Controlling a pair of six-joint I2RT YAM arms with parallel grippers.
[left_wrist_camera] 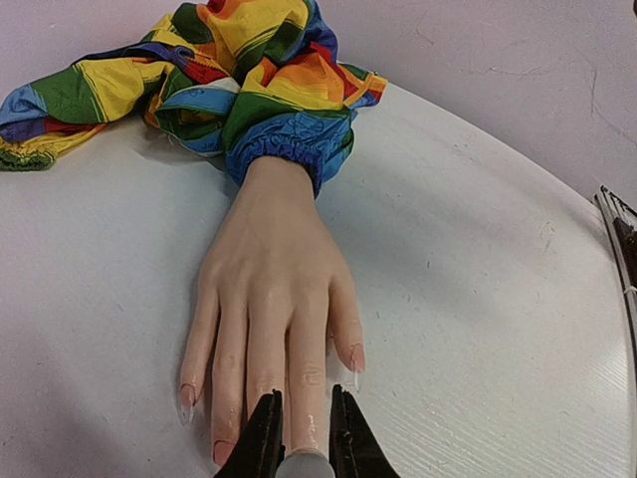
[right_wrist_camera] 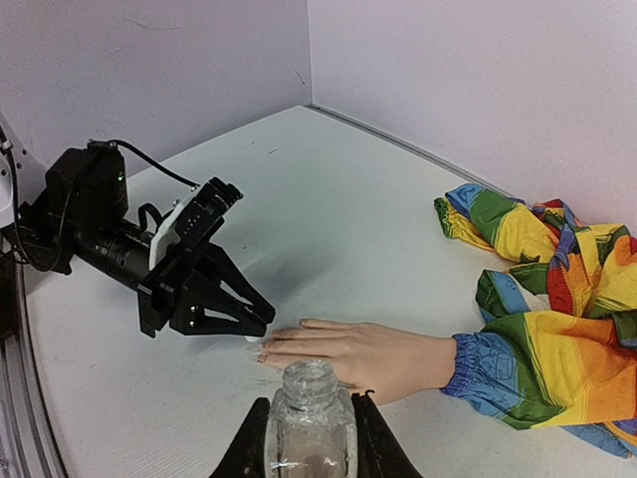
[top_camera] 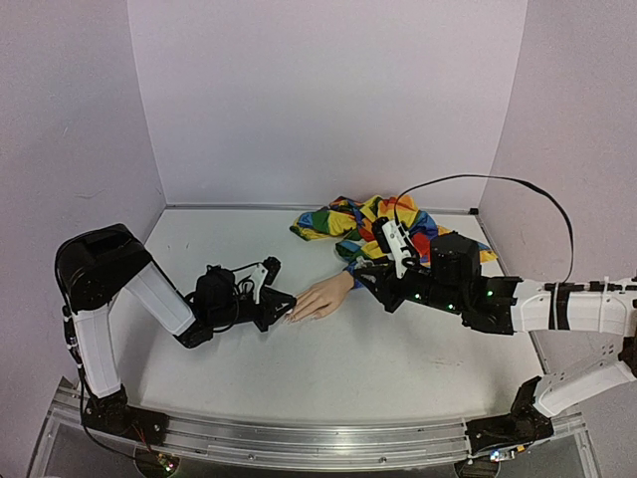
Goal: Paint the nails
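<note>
You are working inside pale lilac walls, on a white surface [top_camera: 398, 358] that is carrying everything. The hand [left_wrist_camera: 274, 289] is lying palm down, and the nails [left_wrist_camera: 356, 357] are sitting at its fingertips, the end pointing away from the rainbow sleeve [left_wrist_camera: 259, 80] bunched at the hand's wrist.

Your left tool [left_wrist_camera: 304, 418] is hovering right at the hand's fingertips, over the middle fingers. Its jaws are pinching a small pale piece, which I am taking for the brush cap [left_wrist_camera: 305, 464]; the brush itself is hiding below the frame. Your right tool [right_wrist_camera: 311, 448] is waiting just beside the hand, on its wrist side, clamping an open clear bottle [right_wrist_camera: 310, 383] upright.

By my reading you are in the middle of the painting: the bottle is standing uncapped and the brush end is reaching the nails. The nails are looking long and glassy, with a faint pink showing on several and a redder edge on one. How many are carrying polish I cannot tell, so treat most of the coating as remaining.
</note>
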